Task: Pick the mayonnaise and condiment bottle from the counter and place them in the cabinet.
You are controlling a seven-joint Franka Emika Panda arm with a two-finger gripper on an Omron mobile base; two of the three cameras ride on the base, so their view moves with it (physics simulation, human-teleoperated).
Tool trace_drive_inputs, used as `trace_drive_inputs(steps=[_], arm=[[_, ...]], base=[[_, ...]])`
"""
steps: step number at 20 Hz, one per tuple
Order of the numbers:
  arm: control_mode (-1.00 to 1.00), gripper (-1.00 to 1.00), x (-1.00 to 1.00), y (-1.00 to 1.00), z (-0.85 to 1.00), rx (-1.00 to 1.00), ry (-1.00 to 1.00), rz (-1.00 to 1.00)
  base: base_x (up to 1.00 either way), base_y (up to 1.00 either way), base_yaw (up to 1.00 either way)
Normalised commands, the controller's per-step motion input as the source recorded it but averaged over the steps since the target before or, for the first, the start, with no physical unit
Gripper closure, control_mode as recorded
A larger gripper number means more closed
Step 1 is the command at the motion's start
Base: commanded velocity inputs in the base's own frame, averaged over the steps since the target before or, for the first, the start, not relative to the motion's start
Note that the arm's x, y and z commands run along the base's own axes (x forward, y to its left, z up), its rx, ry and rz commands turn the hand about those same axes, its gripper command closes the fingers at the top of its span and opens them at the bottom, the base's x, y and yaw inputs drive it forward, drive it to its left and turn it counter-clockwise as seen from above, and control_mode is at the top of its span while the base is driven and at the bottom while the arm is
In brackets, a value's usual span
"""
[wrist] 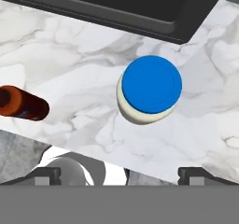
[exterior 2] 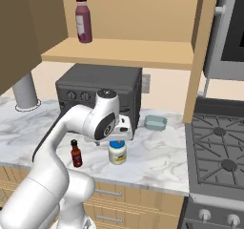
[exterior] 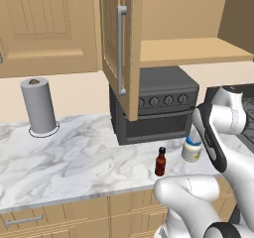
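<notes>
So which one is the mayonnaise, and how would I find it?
Look at the marbled counter, just in front of the dark toaster oven. Two small things stand there side by side. The mayonnaise is the short, fat, creamy-white jar with a blue lid, while the condiment bottle beside it is thin and dark red-brown with a black cap.

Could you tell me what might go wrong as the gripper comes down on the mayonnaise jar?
1. The mayonnaise sits off centre between the open fingertips in the hand view, so one finger may strike its blue lid.
2. The condiment bottle stands close beside it and could be knocked over.
3. The lift to the cabinet passes the toaster oven and the open door, which the arm might clip.
</notes>
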Motion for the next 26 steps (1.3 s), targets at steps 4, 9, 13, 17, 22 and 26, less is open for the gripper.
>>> trace_drive_inputs(steps=[4, 9, 13, 17, 22, 26], arm=[[-1.0, -1.0, 0.0, -0.03, -0.24, 0.0, 0.0, 0.0], [-1.0, -1.0, 0.02, -0.07, -0.23, 0.07, 0.0, 0.0], [-1.0, -1.0, 0.03, -0.09, -0.24, 0.09, -0.01, 0.0], [-1.0, -1.0, 0.04, -0.08, -0.25, 0.02, 0.0, 0.0], [-1.0, -1.0, 0.15, -0.05, -0.22, 0.0, 0.0, 0.0], [-1.0, -1.0, 0.28, -0.01, -0.16, 0.0, 0.0, 0.0]], base=[[0.0, 0.0, 0.0], [0.0, 0.0, 0.0], [0.0, 0.0, 0.0], [0.0, 0.0, 0.0], [0.0, 0.0, 0.0], [0.0, 0.0, 0.0]])
